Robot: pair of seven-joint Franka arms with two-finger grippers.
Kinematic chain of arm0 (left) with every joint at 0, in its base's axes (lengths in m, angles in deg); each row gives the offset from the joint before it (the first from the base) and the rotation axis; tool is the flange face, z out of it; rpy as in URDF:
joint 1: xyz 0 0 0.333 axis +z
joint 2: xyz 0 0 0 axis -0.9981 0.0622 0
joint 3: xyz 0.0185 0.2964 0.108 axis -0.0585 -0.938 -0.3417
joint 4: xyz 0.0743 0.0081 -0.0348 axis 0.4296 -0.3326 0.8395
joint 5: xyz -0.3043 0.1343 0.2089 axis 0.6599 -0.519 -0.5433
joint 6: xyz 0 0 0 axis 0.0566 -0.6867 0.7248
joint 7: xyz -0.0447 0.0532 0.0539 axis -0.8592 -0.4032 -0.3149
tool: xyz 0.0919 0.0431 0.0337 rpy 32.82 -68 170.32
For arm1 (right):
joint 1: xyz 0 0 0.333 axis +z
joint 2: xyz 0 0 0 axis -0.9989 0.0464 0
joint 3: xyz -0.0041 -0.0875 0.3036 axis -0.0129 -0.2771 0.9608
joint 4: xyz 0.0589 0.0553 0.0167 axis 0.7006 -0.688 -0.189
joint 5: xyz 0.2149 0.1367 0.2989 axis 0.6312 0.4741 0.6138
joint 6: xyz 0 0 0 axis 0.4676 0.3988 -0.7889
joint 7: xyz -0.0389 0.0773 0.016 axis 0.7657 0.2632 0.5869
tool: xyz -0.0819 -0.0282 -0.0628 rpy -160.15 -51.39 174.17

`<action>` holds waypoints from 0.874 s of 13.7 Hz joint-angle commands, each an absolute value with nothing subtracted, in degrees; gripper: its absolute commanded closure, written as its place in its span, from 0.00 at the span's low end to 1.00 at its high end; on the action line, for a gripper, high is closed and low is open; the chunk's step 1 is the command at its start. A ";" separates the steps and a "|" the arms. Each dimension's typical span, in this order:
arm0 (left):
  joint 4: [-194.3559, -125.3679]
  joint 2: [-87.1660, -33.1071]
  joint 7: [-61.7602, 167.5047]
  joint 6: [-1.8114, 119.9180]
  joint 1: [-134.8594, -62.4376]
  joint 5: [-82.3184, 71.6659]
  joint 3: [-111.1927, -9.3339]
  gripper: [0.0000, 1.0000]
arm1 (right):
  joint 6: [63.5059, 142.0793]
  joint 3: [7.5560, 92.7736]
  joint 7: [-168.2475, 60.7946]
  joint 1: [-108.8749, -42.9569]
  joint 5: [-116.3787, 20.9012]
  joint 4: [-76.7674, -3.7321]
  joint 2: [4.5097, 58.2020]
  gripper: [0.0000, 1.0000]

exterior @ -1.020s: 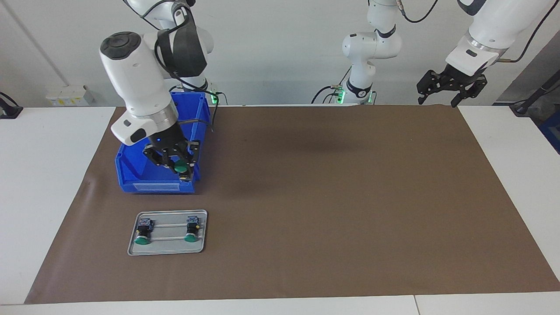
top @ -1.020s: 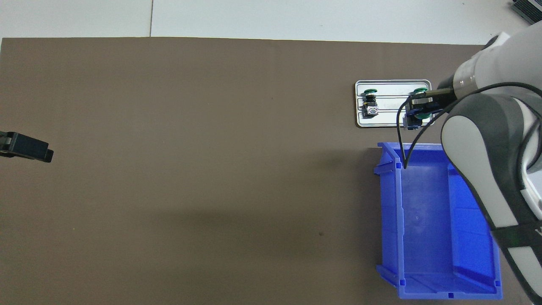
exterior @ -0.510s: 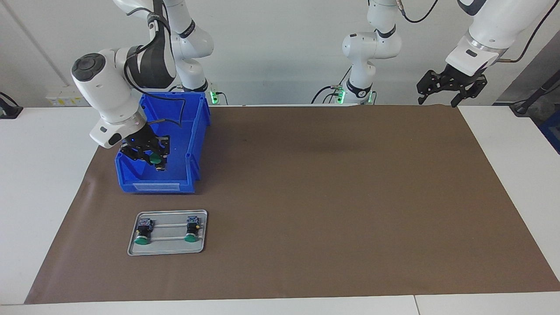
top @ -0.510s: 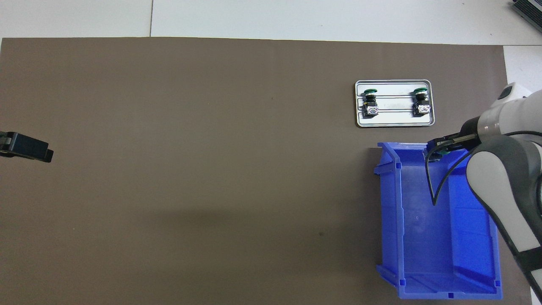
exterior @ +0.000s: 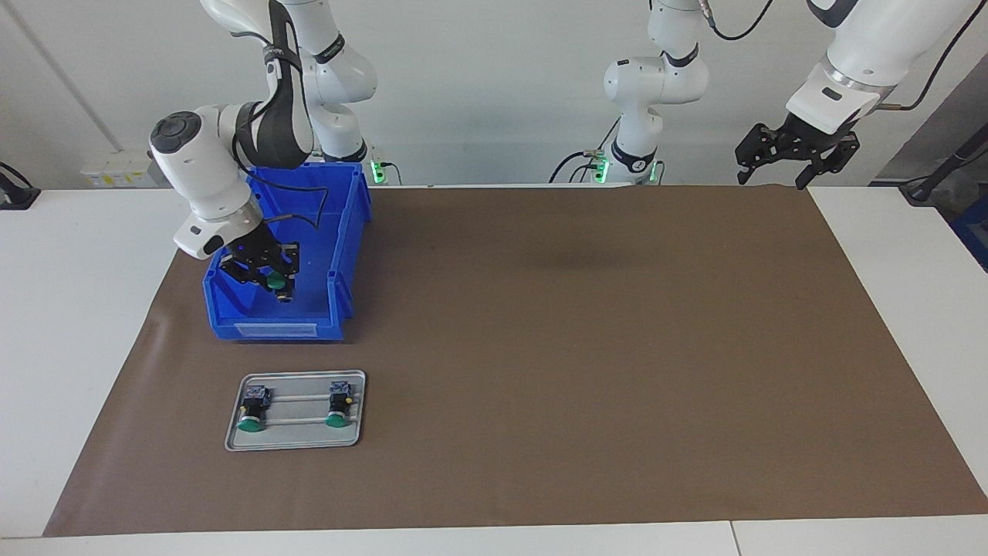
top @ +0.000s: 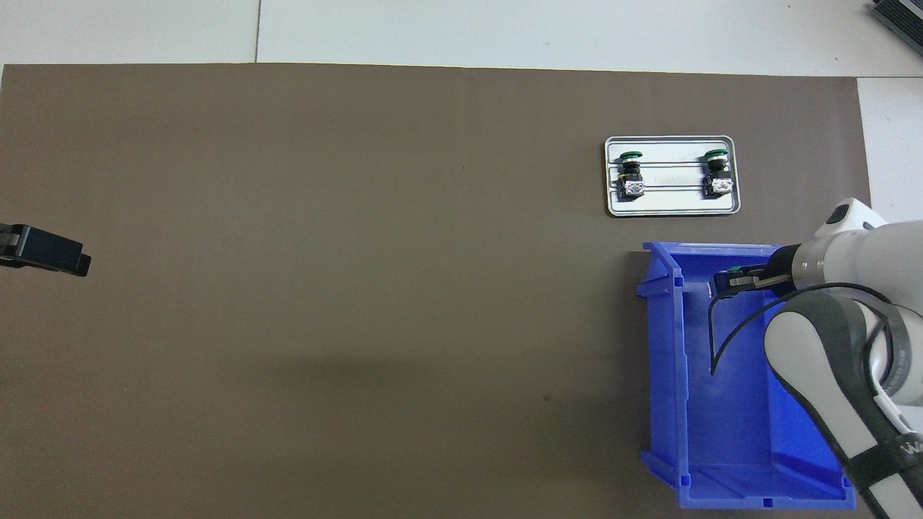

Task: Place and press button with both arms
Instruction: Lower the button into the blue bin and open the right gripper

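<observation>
Right end effector [exterior: 272, 279] clamped on button [exterior: 275, 283], low inside blue bin [exterior: 231, 316] at bench's right-arm end. Left end effector [exterior: 795, 154] spread wide, empty, waiting over mat's corner. Risks: button snagging bin wall on lowering; slipping from pinch; landing too hard in bin.

The right arm [exterior: 204, 166] is bent steeply down with its right gripper [exterior: 272, 282] clamped shut, while the left arm [exterior: 857, 54] waits raised, its left gripper [exterior: 795, 158] spread wide.
</observation>
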State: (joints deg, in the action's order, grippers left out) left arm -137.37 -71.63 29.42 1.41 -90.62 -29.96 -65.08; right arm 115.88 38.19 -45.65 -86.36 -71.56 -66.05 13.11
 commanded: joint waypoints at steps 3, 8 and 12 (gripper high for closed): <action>-139.26 -73.36 29.87 1.53 -90.30 -31.08 -64.70 0.00 | 120.10 38.83 -42.13 -88.04 -67.87 -68.86 14.08 1.00; -139.26 -73.36 29.87 1.53 -90.39 -31.08 -64.70 0.00 | 122.74 38.83 -41.69 -88.48 -67.87 -69.83 15.57 1.00; -139.26 -73.36 29.87 1.53 -90.39 -31.08 -64.70 0.00 | 122.92 38.83 -42.30 -88.48 -67.87 -70.09 15.93 0.50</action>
